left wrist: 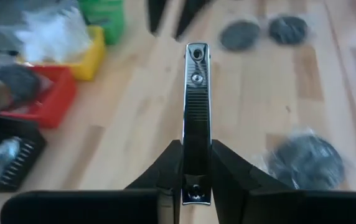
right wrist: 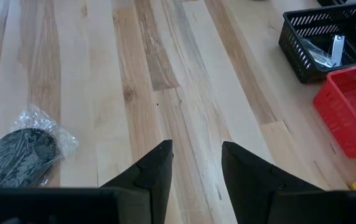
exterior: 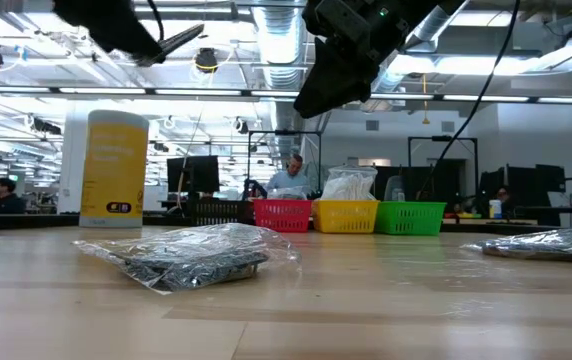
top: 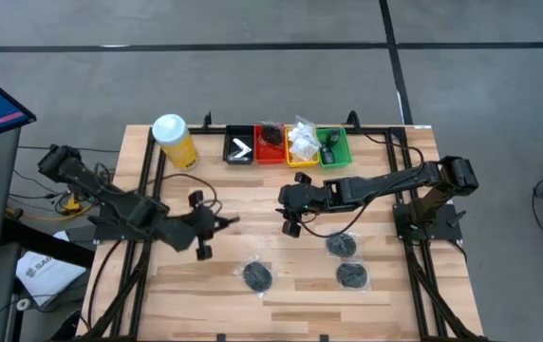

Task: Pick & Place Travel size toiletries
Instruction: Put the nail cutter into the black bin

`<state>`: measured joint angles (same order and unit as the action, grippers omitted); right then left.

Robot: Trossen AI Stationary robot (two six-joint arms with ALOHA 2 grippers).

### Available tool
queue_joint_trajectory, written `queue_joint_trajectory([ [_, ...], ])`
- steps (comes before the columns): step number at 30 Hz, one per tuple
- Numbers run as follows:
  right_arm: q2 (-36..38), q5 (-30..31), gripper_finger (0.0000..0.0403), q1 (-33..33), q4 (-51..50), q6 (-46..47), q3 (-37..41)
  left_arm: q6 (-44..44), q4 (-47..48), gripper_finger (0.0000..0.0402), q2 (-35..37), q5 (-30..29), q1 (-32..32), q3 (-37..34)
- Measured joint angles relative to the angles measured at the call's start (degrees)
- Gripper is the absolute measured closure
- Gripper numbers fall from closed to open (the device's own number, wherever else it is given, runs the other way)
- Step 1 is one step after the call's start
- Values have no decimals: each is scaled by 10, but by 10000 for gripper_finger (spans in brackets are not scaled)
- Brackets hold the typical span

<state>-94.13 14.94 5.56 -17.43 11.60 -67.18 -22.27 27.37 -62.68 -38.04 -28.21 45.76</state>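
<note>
Three flat round black discs in clear wrap lie on the wooden desk. The left gripper clamps a thin silver nail clipper above it. The right gripper hangs nearby, jaws parted and holding nothing.

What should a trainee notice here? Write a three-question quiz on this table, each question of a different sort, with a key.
1. True or false: the right gripper is shut on a white sachet.
2. What does the left gripper hold? A) a white sachet B) a thin silver item C) a yellow canister
3. In the high view, how many bagged black discs lie on the bare table?
Key: 1 false, it is open and empty; 2 B; 3 three.
</note>
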Motion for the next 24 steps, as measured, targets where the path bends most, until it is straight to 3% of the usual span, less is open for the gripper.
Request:
queue_joint_trajectory([
  [17, 0, 0, 274, 0, 1, -2, 0, 32, -29, 355, -2, -15, 253, 1],
  [24, 0, 0, 274, -1, 5, -2, 0, 55, -74, 354, -33, 32, 337, 2],
])
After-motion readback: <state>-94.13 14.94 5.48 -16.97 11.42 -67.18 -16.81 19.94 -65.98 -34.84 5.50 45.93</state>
